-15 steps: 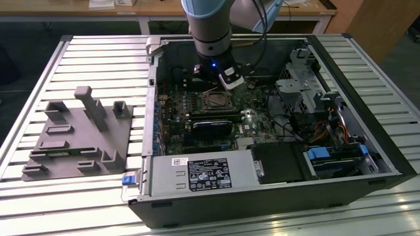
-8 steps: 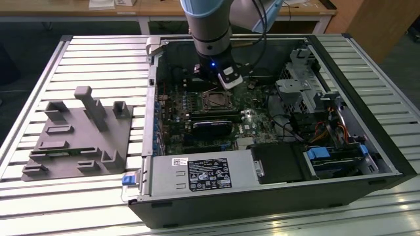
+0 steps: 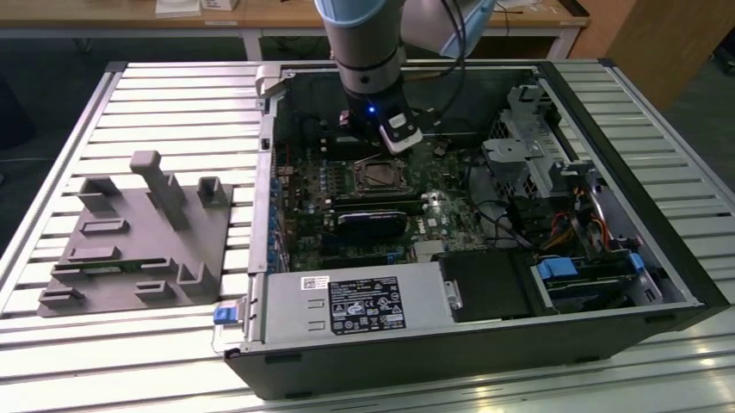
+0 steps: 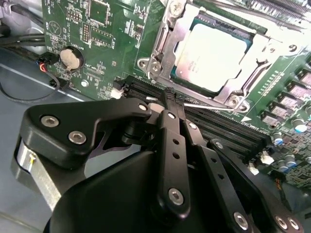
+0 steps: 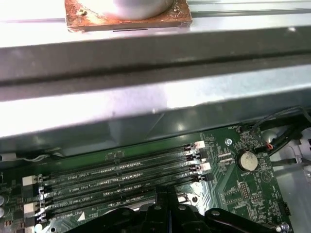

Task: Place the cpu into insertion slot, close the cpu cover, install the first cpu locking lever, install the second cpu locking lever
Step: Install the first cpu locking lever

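Observation:
The cpu (image 4: 209, 51) lies in the insertion slot (image 3: 377, 175) with its pale silver face up. The cpu cover (image 4: 164, 39), a metal frame, lies flat around it. A thin bright locking lever (image 4: 214, 108) runs along the socket's edge nearest the gripper. My gripper (image 4: 171, 99) is shut with its black fingers pressed together, and the tip sits right at one end of that lever, over the memory slots (image 4: 223, 131). I cannot tell if it touches the lever. In the exterior view the gripper (image 3: 398, 140) hangs just behind the socket.
The open computer case (image 3: 643, 258) lies on a slatted table. The memory slots (image 5: 121, 174) and a coin battery (image 5: 248, 160) lie near the gripper (image 5: 167, 191). A metal case wall (image 5: 146, 63) rises beyond them. A drive cage (image 3: 528, 146) and a grey fixture (image 3: 138, 241) flank the board.

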You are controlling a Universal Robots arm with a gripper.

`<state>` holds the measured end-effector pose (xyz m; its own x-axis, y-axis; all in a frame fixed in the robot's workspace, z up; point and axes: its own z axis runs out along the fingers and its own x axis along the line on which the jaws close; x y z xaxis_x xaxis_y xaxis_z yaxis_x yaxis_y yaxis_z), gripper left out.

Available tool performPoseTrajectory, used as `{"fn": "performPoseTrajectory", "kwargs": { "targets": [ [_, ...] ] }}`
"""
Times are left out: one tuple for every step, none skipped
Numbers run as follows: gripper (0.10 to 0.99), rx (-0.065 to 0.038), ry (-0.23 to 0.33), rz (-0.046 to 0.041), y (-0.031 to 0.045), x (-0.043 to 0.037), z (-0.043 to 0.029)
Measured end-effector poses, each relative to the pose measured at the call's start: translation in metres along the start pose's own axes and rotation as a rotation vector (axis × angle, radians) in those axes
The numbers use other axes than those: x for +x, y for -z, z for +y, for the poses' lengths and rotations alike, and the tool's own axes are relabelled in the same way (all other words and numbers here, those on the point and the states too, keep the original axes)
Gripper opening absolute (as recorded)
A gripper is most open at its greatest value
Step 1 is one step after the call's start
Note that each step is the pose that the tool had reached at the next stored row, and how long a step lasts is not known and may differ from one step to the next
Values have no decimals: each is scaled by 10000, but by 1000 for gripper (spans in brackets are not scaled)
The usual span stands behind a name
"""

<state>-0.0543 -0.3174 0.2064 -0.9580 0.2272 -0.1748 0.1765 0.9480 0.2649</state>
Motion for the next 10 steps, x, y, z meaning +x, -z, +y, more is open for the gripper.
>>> {"fn": "performPoseTrajectory", "kwargs": {
  "targets": [
    [106, 12, -12, -7, -3, 3, 9],
    [106, 29, -23, -16, -6, 6, 17],
    [106, 54, -36, -27, -8, 8, 23],
    [106, 86, -51, -41, -11, 9, 27],
    [106, 125, -73, -59, -13, 10, 28],
    [106, 161, -102, -78, -15, 12, 29],
    [106, 191, -138, -97, -19, 15, 29],
    [106, 212, -169, -110, -22, 18, 31],
    [106, 230, -196, -120, -25, 23, 34],
    [106, 243, -218, -131, -28, 27, 38]
  ]
}}
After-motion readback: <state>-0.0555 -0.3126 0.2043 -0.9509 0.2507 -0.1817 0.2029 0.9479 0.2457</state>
